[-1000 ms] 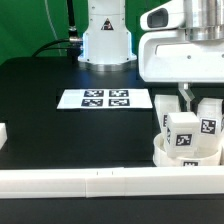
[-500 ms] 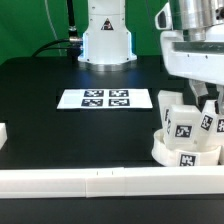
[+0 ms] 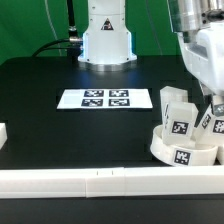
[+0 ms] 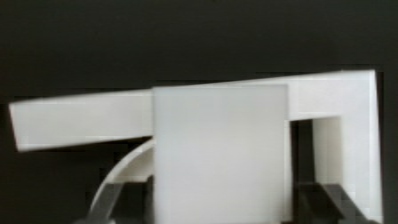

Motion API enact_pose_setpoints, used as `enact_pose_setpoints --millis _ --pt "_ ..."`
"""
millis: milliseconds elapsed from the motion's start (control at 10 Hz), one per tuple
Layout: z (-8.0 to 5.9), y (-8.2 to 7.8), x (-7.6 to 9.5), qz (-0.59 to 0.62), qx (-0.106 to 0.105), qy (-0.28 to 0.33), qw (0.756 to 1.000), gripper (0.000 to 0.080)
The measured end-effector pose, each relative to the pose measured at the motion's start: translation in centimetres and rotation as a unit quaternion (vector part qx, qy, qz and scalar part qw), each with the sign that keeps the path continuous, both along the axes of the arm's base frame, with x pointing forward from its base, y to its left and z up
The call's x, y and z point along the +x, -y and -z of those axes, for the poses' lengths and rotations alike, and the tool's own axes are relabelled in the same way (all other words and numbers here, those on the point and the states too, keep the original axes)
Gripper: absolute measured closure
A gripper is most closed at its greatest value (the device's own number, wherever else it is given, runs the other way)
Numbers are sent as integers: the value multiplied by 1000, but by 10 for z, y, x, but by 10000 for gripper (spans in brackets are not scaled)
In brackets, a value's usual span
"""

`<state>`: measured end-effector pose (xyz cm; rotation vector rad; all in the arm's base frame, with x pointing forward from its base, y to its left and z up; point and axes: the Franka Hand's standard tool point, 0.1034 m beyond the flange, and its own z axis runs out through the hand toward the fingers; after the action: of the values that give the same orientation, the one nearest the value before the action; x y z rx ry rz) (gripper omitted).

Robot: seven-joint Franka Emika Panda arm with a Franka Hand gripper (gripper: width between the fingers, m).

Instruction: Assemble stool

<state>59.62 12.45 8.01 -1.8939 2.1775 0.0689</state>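
Note:
The round white stool seat (image 3: pixel 172 151) lies at the exterior view's right, against the front rail. Several white block legs with black-and-white tags stand in it; the nearest leg (image 3: pixel 178 114) is upright. My gripper (image 3: pixel 212 104) reaches down from the upper right and is shut on a leg (image 3: pixel 210 124) farther right, partly cut by the frame edge. In the wrist view this leg (image 4: pixel 222 150) fills the space at my gripper (image 4: pixel 222 205), with a dark finger (image 4: pixel 118 203) against each side. A curved seat edge (image 4: pixel 128 165) shows beside it.
The marker board (image 3: pixel 105 99) lies flat mid-table. A long white border rail (image 3: pixel 90 182) runs along the front edge. The robot's base (image 3: pixel 105 35) stands at the back. A small white piece (image 3: pixel 3 133) sits at the left edge.
The wrist and hand have turned almost on the spot. The legs and seat now show different faces and tags, so they turned with it.

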Motion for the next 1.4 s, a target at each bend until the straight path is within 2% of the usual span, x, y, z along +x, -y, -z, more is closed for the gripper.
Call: enact_pose_setpoints --millis 200,400,600,800,1000,1100,1200,1300,1400 --pt "2 12 0 133 32 10 991 464" --pt "2 16 -1 227 55 25 972 464" --pt "1 19 -3 295 67 44 952 464" --pt "2 16 -5 355 87 30 930 464" --pt "2 16 -6 360 89 29 928 464" --pt "-2 13 -6 351 95 20 931 285" --pt "-13 14 -3 344 100 25 933 193" --pt "-27 16 -4 334 103 33 936 193" --pt "-44 17 -7 327 110 38 938 157"
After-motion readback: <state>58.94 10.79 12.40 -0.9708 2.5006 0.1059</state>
